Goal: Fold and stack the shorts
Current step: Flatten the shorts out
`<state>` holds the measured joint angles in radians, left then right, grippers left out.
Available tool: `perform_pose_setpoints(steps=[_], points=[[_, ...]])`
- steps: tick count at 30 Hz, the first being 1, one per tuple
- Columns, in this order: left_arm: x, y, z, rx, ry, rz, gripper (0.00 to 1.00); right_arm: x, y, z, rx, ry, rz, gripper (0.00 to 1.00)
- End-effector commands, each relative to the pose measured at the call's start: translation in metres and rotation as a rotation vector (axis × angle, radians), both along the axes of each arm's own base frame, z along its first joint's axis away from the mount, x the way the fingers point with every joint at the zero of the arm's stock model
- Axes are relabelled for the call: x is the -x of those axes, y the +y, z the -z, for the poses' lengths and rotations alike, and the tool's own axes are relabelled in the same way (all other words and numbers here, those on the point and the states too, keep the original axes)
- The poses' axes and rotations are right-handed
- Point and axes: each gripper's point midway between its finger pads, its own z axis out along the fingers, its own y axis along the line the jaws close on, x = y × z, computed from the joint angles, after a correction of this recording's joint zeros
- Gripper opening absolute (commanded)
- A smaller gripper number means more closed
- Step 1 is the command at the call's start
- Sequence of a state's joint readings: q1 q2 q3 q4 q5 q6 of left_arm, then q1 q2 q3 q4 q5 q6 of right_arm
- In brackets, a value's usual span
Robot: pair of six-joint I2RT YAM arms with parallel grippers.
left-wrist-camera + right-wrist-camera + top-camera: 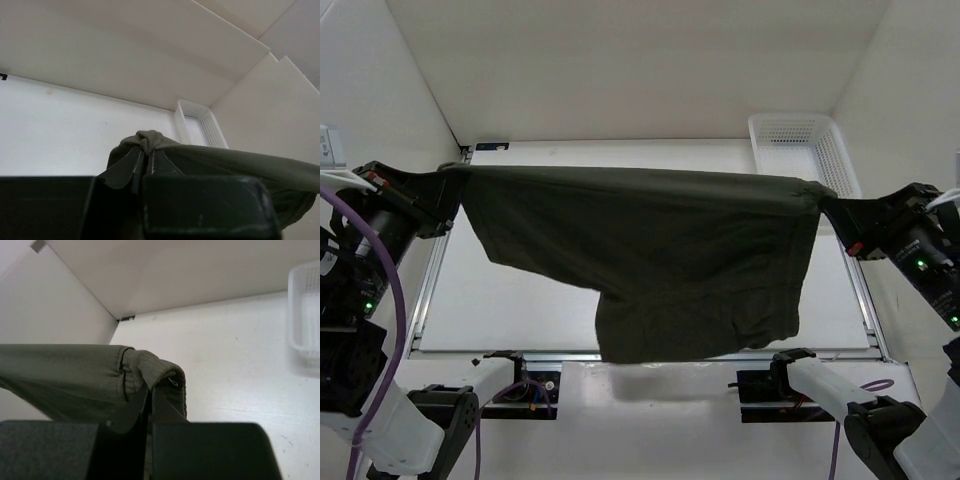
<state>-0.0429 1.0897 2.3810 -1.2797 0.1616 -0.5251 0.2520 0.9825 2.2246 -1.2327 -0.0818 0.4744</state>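
The dark olive-green shorts (640, 255) hang stretched in the air between my two grippers, above the white table (520, 310). My left gripper (448, 178) is shut on the left corner of the upper edge; the wrist view shows that corner (147, 140) pinched between the fingers. My right gripper (825, 203) is shut on the right corner, seen bunched in the right wrist view (150, 370). The upper edge runs nearly level. The fabric hangs lower on the right, down to the table's front edge.
A white mesh basket (802, 148) stands at the back right of the table; it also shows in the left wrist view (197, 122) and the right wrist view (305, 325). White walls enclose the table on three sides.
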Motion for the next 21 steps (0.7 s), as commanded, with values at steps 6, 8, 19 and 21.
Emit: perform_pose_setpoints(steps=[6,8,19,21], points=[[-0.14,0.012,0.113,-0.044,0.388,-0.09,0.11,-0.139,0.006,0.142,0.163,0.361,0.137,0.0],[-0.174,0.009,0.141,-0.045,0.425,-0.079,0.11,-0.176,0.021,0.173,0.167,0.403,0.103,0.0],[-0.321,-0.015,0.329,-0.066,0.838,-0.049,0.11,-0.369,0.073,0.356,0.253,0.745,0.045,0.0],[-0.334,-0.013,0.347,-0.07,0.871,-0.042,0.11,-0.381,0.078,0.384,0.262,0.806,0.032,0.0]])
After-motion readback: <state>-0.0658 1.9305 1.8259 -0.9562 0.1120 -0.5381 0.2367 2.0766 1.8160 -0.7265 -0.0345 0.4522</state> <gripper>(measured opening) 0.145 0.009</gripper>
